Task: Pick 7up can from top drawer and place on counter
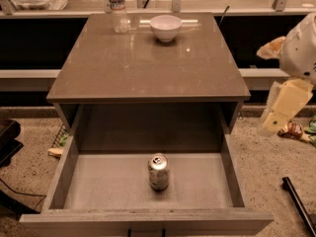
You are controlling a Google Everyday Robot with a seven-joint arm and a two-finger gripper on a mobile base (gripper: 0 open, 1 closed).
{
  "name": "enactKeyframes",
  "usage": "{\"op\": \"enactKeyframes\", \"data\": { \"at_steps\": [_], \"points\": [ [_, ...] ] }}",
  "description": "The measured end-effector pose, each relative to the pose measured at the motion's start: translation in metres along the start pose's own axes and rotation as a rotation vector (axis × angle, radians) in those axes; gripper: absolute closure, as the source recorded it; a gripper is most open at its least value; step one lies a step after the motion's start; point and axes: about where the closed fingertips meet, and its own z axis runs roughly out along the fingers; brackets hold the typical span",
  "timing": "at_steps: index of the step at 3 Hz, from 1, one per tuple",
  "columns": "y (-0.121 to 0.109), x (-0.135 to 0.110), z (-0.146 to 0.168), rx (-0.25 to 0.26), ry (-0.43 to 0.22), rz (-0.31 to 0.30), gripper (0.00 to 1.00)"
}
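No text reads clearly on the 7up can [159, 172]; the gripper [277, 116] hangs right of the counter [148, 70].

Silver 7up can [159, 172] upright on open top drawer [101, 189] floor, glossy brown counter [148, 68] above, claw [275, 117] well apart, right

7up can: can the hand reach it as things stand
Probably yes. The 7up can stands upright and alone in the pulled-out top drawer, with nothing over it. The hand hangs right of the counter, outside the drawer, so it would have to cross the side wall first.
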Motion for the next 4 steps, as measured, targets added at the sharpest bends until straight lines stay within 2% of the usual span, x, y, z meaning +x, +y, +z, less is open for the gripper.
{"op": "enactKeyframes", "data": {
  "at_steps": [1,2,3,4],
  "points": [
    [0.009,0.011,0.071,-0.061,-0.211,0.004,0.0],
    [0.029,0.011,0.142,-0.089,-0.461,0.042,0.0],
    [0.052,-0.001,0.168,-0.075,-0.732,0.087,0.0],
    [0.074,-0.034,0.16,-0.045,-0.998,0.015,0.0]
  ]
}}
